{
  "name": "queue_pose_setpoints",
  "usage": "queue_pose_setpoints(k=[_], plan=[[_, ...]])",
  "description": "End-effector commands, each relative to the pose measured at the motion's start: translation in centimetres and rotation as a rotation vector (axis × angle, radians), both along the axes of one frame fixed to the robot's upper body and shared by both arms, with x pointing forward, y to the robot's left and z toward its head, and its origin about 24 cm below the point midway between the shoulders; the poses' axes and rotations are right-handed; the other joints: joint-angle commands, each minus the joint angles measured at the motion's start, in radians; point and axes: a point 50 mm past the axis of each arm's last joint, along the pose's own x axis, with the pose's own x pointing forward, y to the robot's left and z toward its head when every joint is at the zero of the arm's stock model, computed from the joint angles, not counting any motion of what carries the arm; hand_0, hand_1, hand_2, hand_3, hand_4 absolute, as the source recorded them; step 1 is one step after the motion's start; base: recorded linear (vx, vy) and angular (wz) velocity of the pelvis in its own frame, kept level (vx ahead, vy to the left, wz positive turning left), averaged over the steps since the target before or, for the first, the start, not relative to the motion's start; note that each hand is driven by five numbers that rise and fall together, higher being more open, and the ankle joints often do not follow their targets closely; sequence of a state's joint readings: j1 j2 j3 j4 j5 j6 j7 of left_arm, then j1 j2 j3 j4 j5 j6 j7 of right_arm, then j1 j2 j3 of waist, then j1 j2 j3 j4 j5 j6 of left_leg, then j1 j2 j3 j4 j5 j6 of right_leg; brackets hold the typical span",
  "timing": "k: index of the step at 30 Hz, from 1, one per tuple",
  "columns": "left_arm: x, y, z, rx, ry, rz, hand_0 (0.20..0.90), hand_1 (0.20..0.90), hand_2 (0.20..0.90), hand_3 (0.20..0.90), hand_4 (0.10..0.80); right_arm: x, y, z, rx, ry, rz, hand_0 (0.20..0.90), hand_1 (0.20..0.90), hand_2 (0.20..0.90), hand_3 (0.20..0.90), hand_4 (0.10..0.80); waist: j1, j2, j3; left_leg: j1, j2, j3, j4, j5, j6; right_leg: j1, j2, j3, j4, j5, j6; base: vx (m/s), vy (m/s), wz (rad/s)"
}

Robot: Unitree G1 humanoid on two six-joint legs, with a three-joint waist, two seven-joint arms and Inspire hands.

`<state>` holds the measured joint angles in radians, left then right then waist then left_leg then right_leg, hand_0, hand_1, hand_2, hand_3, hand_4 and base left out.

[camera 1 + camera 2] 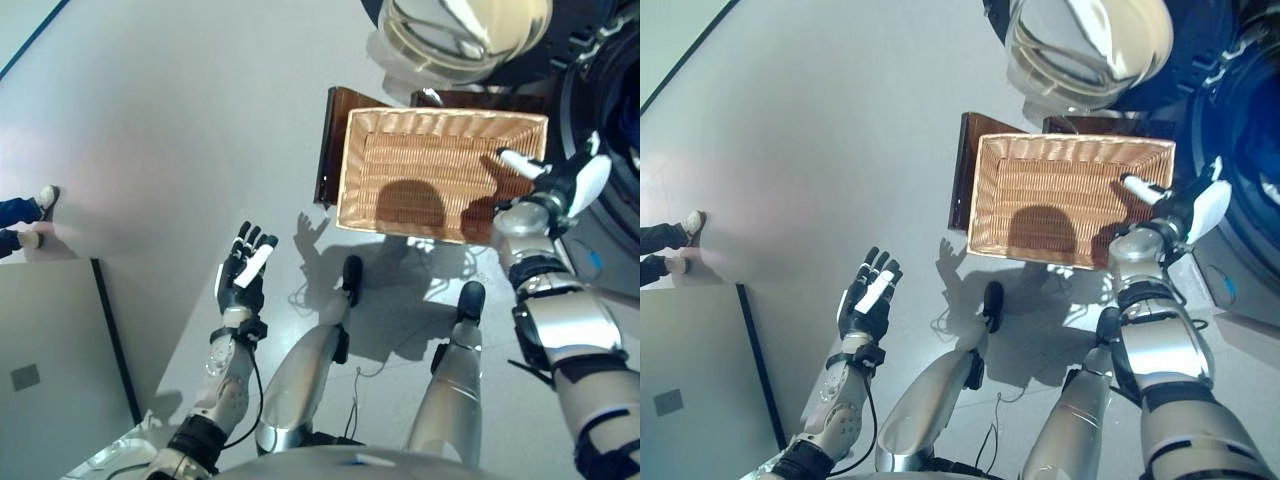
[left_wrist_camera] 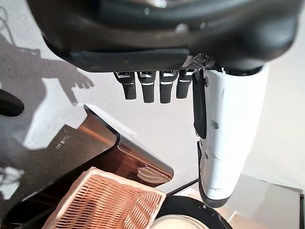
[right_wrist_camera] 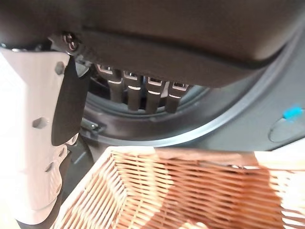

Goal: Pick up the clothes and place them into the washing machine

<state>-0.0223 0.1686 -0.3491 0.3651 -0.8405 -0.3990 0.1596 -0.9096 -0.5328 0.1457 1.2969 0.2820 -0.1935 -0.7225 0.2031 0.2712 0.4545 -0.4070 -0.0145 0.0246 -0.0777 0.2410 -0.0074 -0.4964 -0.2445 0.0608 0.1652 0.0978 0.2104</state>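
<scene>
Wicker basket [image 1: 440,175] on dark stand [image 1: 335,140], no clothes visible inside, washing machine drum [image 3: 190,119] beyond with door [image 1: 465,35] swung open, right hand [image 1: 560,185] relaxed and holding nothing above basket's far corner, left hand [image 1: 243,268] spread open over floor [image 1: 180,130], person's shoes [image 1: 40,215] far left.

The right hand [image 1: 1185,212] hangs over the wicker basket's [image 1: 1065,190] right edge (beside the washing machine [image 1: 1240,150]); left hand [image 1: 868,295] open.

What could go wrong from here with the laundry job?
The wicker basket looks empty and both hands hold nothing, so a further pick might grab only air. The right hand hangs over the basket's rim near the washing machine; it might knock the basket. The open door could catch a lifting arm.
</scene>
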Motion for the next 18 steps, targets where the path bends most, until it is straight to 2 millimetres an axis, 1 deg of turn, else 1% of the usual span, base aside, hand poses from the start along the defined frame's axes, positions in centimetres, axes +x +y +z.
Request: queue_pose_setpoints(k=[1, 3, 4, 5, 6, 9, 10, 11, 12, 13, 14, 15, 17, 18], plan=[[-0.5, 1.7, -0.2, 0.073, -0.024, 0.059, 0.900, 0.900, 0.900, 0.900, 0.800, -0.6, -0.8, 1.0, -0.113, -0.064, 0.023, 0.900, 0.900, 0.900, 0.900, 0.800, -0.001, 0.014, -0.094, -0.069, 0.036, 0.022, -0.010, 0.007, -0.099, 0.025, 0.013, -0.002, 0.027, -0.101, -0.072, 0.067, -0.018, 0.01], [-0.5, 2.0, -0.6, 0.093, -0.001, 0.066, 0.900, 0.900, 0.900, 0.900, 0.800, -0.8, -0.2, -0.4, -0.095, -0.034, 0.038, 0.900, 0.900, 0.900, 0.900, 0.800, -0.004, 0.005, -0.103, -0.048, 0.038, 0.022, -0.010, 0.002, -0.099, 0.050, 0.014, -0.007, 0.021, -0.103, -0.072, 0.057, -0.026, 0.01], [-0.7, 2.2, -1.3, 0.116, 0.033, 0.063, 0.900, 0.900, 0.900, 0.900, 0.800, -1.2, 0.0, -1.6, -0.076, -0.007, 0.042, 0.900, 0.900, 0.900, 0.900, 0.800, -0.007, -0.002, -0.109, -0.035, 0.040, 0.021, -0.010, -0.001, -0.100, 0.068, 0.014, -0.013, 0.018, -0.106, -0.072, 0.068, -0.043, 0.06], [-0.8, 2.4, -1.8, 0.138, 0.059, 0.063, 0.900, 0.900, 0.900, 0.900, 0.800, -1.4, 0.2, -2.3, -0.077, 0.021, 0.051, 0.900, 0.900, 0.900, 0.900, 0.800, -0.010, -0.007, -0.112, -0.024, 0.042, 0.019, -0.010, -0.004, -0.100, 0.084, 0.016, -0.018, 0.013, -0.107, -0.072, 0.071, -0.056, 0.09], [-1.0, 2.9, -2.4, 0.188, 0.089, 0.066, 0.900, 0.900, 0.900, 0.900, 0.800, -1.7, 0.5, -3.3, -0.087, 0.060, 0.072, 0.900, 0.900, 0.900, 0.900, 0.800, -0.013, -0.014, -0.119, -0.012, 0.044, 0.018, -0.010, -0.007, -0.100, 0.101, 0.019, -0.023, 0.005, -0.107, -0.072, 0.061, -0.052, 0.10], [-2.2, 4.4, -4.7, 0.266, 0.217, 0.097, 0.900, 0.900, 0.900, 0.900, 0.800, -2.9, 1.7, -6.5, -0.052, 0.136, 0.106, 0.900, 0.900, 0.900, 0.900, 0.800, -0.028, -0.042, -0.142, 0.031, 0.053, 0.020, -0.010, -0.020, -0.102, 0.164, 0.022, -0.035, -0.030, -0.103, -0.071, 0.082, -0.047, 0.07], [-2.2, 4.4, -4.7, 0.266, 0.217, 0.097, 0.900, 0.900, 0.900, 0.900, 0.800, -2.9, 1.7, -6.5, -0.052, 0.136, 0.106, 0.900, 0.900, 0.900, 0.900, 0.800, -0.028, -0.042, -0.141, 0.031, 0.053, 0.020, -0.010, -0.020, -0.102, 0.165, 0.022, -0.035, -0.031, -0.103, -0.071, 0.106, -0.060, 0.07], [-3.0, 5.7, -6.0, 0.320, 0.302, 0.131, 0.900, 0.900, 0.900, 0.900, 0.800, -3.9, 2.6, -8.8, -0.027, 0.192, 0.143, 0.900, 0.900, 0.900, 0.900, 0.800, -0.041, -0.065, -0.159, 0.056, 0.062, 0.027, -0.010, -0.026, -0.104, 0.194, 0.024, -0.042, -0.046, -0.102, -0.071, 0.084, -0.068, -0.07], [-3.6, 6.5, -6.8, 0.346, 0.357, 0.150, 0.900, 0.900, 0.900, 0.900, 0.800, -4.5, 3.3, -10.0, -0.016, 0.225, 0.170, 0.900, 0.900, 0.900, 0.900, 0.800, -0.052, -0.078, -0.161, 0.074, 0.065, 0.030, -0.010, -0.031, -0.105, 0.213, 0.028, -0.044, -0.056, -0.100, -0.071, 0.083, -0.068, -0.09], [-3.6, 6.5, -6.8, 0.346, 0.357, 0.150, 0.900, 0.900, 0.900, 0.900, 0.800, -4.5, 3.3, -10.0, -0.016, 0.225, 0.170, 0.900, 0.900, 0.900, 0.900, 0.800, -0.052, -0.078, -0.161, 0.075, 0.065, 0.030, -0.010, -0.031, -0.105, 0.214, 0.027, -0.044, -0.057, -0.100, -0.071, 0.061, -0.040, -0.14], [-4.2, 7.0, -7.5, 0.368, 0.406, 0.160, 0.900, 0.900, 0.900, 0.900, 0.800, -5.0, 3.7, -11.0, 0.008, 0.253, 0.191, 0.900, 0.900, 0.900, 0.900, 0.800, -0.059, -0.089, -0.171, 0.087, 0.069, 0.031, -0.010, -0.035, -0.106, 0.230, 0.028, -0.045, -0.067, -0.098, -0.071, 0.080, -0.070, -0.11], [-5.6, 8.4, -8.8, 0.432, 0.516, 0.180, 0.900, 0.900, 0.900, 0.900, 0.800, -6.2, 4.7, -13.2, 0.058, 0.318, 0.222, 0.900, 0.900, 0.900, 0.900, 0.800, -0.071, -0.114, -0.191, 0.112, 0.076, 0.036, -0.010, -0.048, -0.107, 0.256, 0.031, -0.049, -0.090, -0.092, -0.069, 0.114, -0.095, -0.16], [-7.0, 9.4, -9.9, 0.481, 0.617, 0.185, 0.900, 0.900, 0.900, 0.900, 0.800, -7.5, 5.6, -15.1, 0.099, 0.381, 0.247, 0.900, 0.900, 0.900, 0.900, 0.800, -0.082, -0.137, -0.210, 0.138, 0.082, 0.043, -0.010, -0.060, -0.107, 0.285, 0.031, -0.049, -0.115, -0.079, -0.067, 0.067, -0.073, -0.17], [-7.0, 9.5, -9.9, 0.482, 0.617, 0.185, 0.900, 0.900, 0.900, 0.900, 0.800, -7.5, 5.6, -15.1, 0.099, 0.381, 0.247, 0.900, 0.900, 0.900, 0.900, 0.800, -0.083, -0.138, -0.209, 0.139, 0.082, 0.043, -0.010, -0.060, -0.107, 0.287, 0.031, -0.049, -0.117, -0.079, -0.067, 0.048, -0.050, -0.19]])
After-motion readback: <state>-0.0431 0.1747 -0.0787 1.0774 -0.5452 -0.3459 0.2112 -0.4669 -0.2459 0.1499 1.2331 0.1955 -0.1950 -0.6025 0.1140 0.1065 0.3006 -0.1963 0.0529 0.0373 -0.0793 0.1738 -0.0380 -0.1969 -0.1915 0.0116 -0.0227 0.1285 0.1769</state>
